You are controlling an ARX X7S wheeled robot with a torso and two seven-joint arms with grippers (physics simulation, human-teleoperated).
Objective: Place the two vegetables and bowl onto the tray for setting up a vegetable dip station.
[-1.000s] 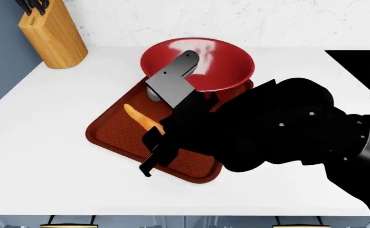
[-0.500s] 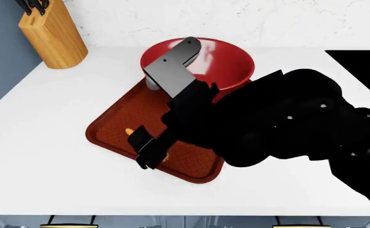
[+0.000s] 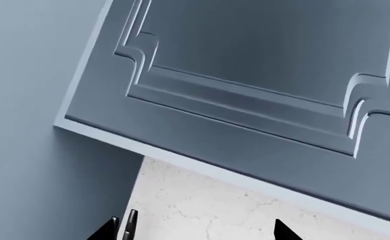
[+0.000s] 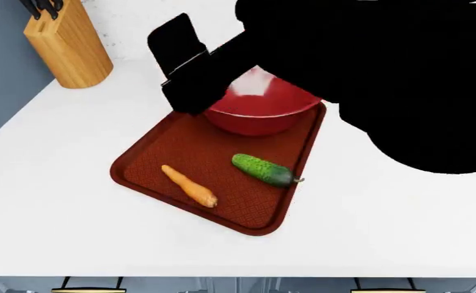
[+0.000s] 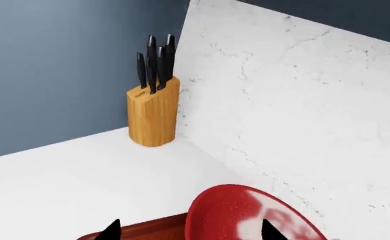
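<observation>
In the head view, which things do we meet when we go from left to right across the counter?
Knife block → carrot → cucumber. The bowl overlaps both vegetables in this direction, so it is left out; all three lie on the tray.

Tray (image 4: 152, 152) dark red-brown, crosshatch texture over its surface. Bowl (image 4: 258, 113) glossy deep red, white highlight patches inside. Cucumber (image 4: 261, 169) bumpy green, darker toward one end. Carrot (image 4: 189, 186) plain orange. Bench (image 4: 50, 207) flat white. Knife block (image 5: 153, 112) pale wood with black handles. Backsplash (image 5: 302, 110) white marble, faint grey veins. Wall (image 5: 61, 60) and cabinet door (image 3: 262, 75) slate blue-grey. Robot arm (image 4: 384, 67) seen solid black.
</observation>
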